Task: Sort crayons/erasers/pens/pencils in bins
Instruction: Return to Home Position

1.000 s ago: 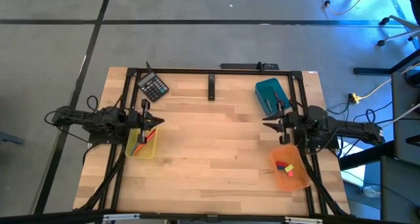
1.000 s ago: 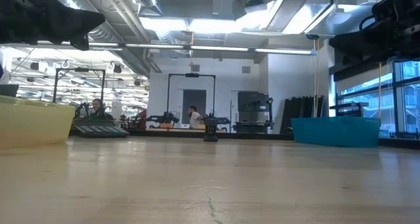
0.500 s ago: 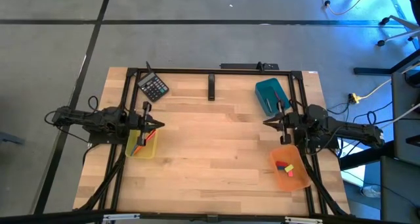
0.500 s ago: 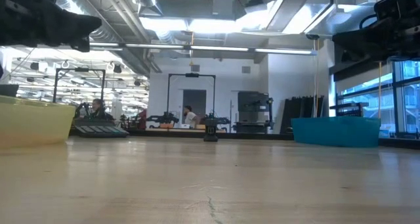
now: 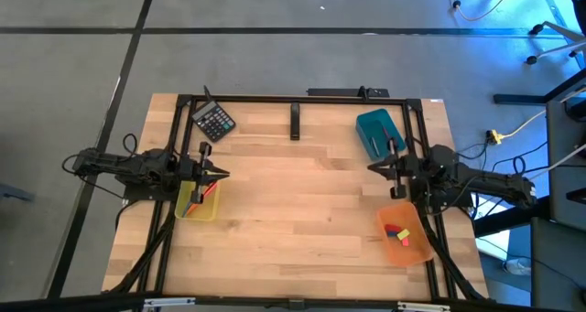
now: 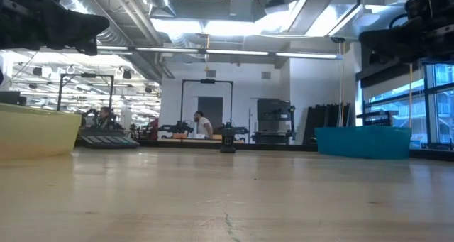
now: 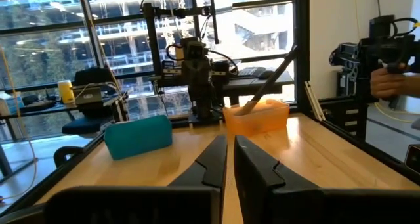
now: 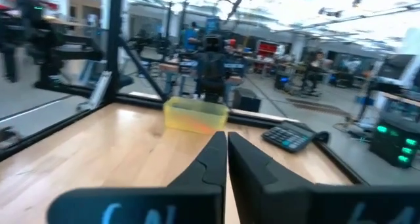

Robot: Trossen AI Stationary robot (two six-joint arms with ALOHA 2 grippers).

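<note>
Left claw (image 5: pixel 221 173) closed, right claw (image 5: pixel 371 168) closed

Robotics lab: arm rigs (image 6: pixel 207 81), ceiling ducts (image 6: pixel 128 29)

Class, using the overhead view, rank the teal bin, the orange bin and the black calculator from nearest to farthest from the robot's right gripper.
Measured from the right gripper:
1. teal bin, just beyond the fingertips, toward the table's far edge.
2. orange bin, on the right side toward the near edge, beside the arm.
3. calculator, across the table at the far left corner.

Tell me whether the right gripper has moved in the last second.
No: the right gripper has stayed essentially in place.
</note>
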